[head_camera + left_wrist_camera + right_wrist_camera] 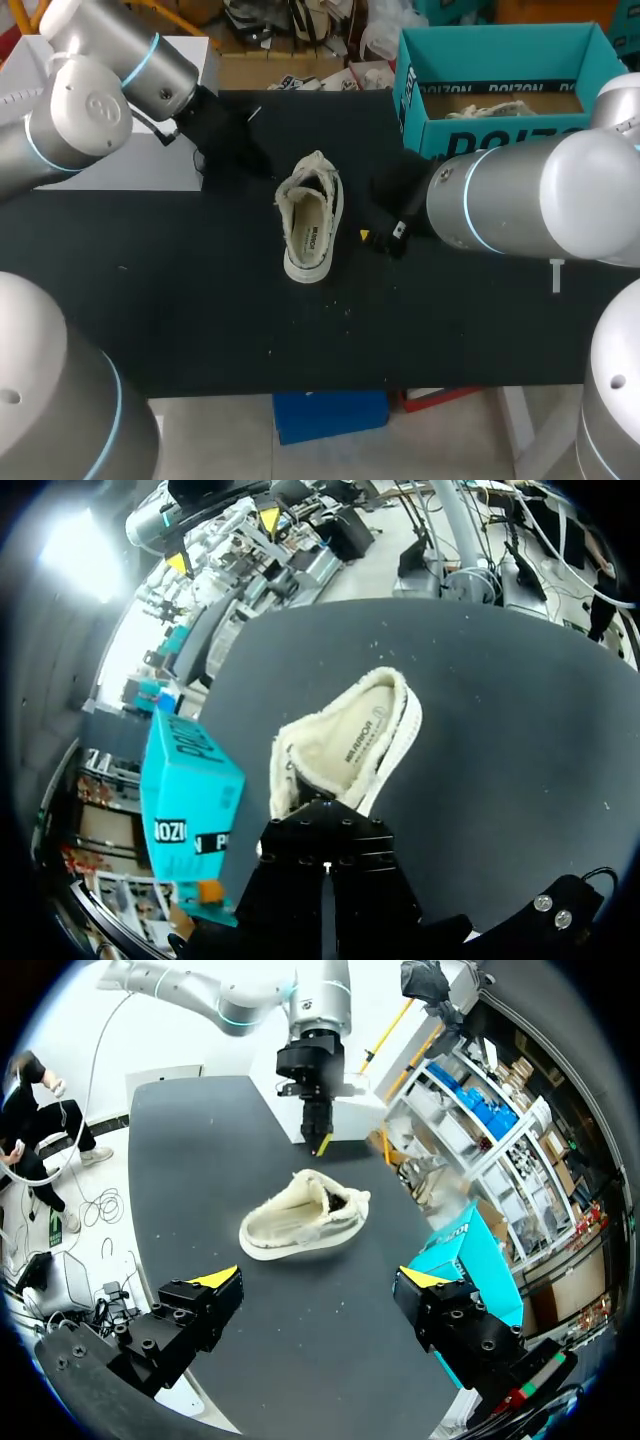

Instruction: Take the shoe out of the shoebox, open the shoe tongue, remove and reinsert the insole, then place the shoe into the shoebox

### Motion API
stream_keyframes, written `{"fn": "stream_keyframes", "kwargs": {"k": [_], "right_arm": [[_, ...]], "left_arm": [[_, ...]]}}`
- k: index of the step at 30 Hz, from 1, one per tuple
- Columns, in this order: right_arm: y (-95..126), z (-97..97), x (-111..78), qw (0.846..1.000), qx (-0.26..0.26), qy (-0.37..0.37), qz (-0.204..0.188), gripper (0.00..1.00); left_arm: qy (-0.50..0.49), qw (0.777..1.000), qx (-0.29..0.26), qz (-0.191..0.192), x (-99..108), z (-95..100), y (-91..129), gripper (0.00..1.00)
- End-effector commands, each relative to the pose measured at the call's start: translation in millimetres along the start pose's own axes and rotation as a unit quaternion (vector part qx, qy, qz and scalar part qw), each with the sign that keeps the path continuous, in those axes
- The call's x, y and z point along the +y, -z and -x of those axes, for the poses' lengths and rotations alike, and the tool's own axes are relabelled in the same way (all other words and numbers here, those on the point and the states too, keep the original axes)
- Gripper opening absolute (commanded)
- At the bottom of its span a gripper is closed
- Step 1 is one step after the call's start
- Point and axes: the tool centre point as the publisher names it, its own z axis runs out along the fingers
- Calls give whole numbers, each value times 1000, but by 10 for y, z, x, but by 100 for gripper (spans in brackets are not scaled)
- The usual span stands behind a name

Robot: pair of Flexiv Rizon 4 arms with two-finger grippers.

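A white sneaker (311, 222) lies on the black table, heel toward the front edge, its pale insole (312, 232) showing inside. The teal shoebox (497, 140) stands open at the back right. My left gripper (258, 158) hangs shut and empty just behind and left of the shoe's toe end; in its own view the shoe (352, 742) lies right ahead of the left gripper (327, 865). My right gripper (375, 232) stands wide open beside the shoe's right flank. Its own view has the shoe (300, 1222) ahead of the right gripper (320, 1280), and the left gripper (320, 1142) beyond.
A white box (120, 150) sits at the table's back left under my left arm. Something pale with laces (490, 110) lies inside the shoebox (470, 1250). The shoebox (190, 800) also stands off to one side of the left gripper.
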Motion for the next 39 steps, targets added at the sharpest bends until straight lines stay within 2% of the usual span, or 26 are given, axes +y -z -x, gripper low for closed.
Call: {"fn": "stream_keyframes", "kwargs": {"k": [1,8,12,20,25,28,31,39], "right_arm": [[-15,-10,-1,1000,0,0,1,100],[-15,-10,-1,1000,0,0,1,100],[-15,-10,-1,1000,0,0,1,100],[-15,-10,-1,1000,0,0,1,100],[-15,-10,-1,1000,0,0,1,100],[-15,-10,-1,1000,0,0,1,100],[-15,-10,-1,1000,0,0,1,100],[-15,-10,-1,1000,0,0,1,100]], "left_arm": [[-7,1000,20,14,65,100,-97,0],[-25,998,54,6,107,112,-400,0],[-31,997,64,1,59,107,-493,0],[-40,994,104,-11,-31,-42,-677,0],[-48,992,118,-22,-152,-73,-765,0],[-54,991,116,-26,-260,-61,-637,0],[-64,991,117,-25,-385,-76,-407,0],[-30,995,91,-21,-580,-291,260,0]]}}
